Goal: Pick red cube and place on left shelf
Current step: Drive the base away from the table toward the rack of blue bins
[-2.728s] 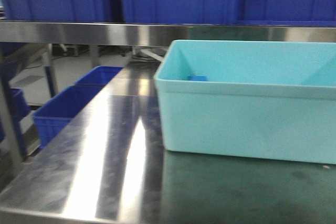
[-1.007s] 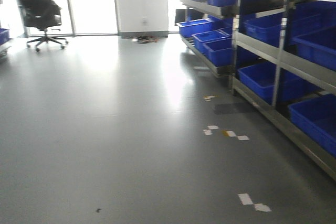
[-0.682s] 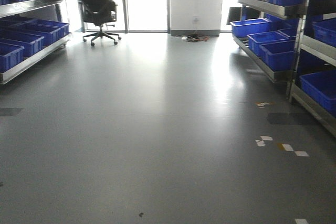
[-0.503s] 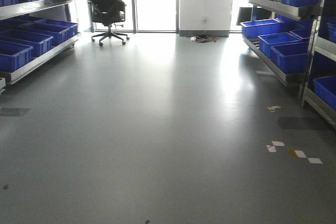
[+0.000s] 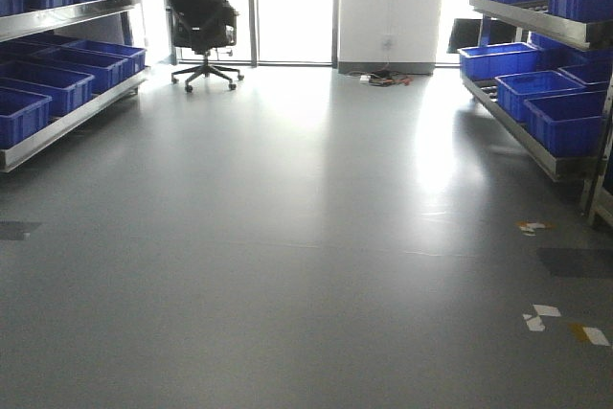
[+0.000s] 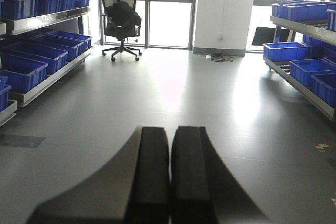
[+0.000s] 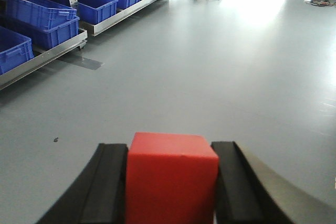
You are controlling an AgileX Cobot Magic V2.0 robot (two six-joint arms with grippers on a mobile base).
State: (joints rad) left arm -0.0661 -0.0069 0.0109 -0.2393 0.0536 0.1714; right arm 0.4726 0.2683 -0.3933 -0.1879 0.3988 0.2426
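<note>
The red cube (image 7: 170,182) fills the bottom of the right wrist view, clamped between the two black fingers of my right gripper (image 7: 169,146), which hangs above grey floor. My left gripper (image 6: 170,129) is shut with its fingers pressed together and nothing between them, also over bare floor. The left shelf (image 5: 59,16), a grey metal rack lined with dark blue crates (image 5: 38,93), runs along the left wall in the front view. The left shelf (image 6: 42,20) also shows at the left of the left wrist view. In the right wrist view the left shelf (image 7: 52,56) is at the upper left.
A black office chair (image 5: 201,21) stands at the far end before the windows. Another rack with blue crates (image 5: 536,55) lines the right side. Cables (image 5: 383,77) lie by the white pillar (image 5: 388,7). Tape scraps (image 5: 560,318) dot the grey floor.
The front view has swung away from the steel table and turquoise tub to the open aisle. It kept panning left, bringing the left shelf into view while the right rack slid rightward.
</note>
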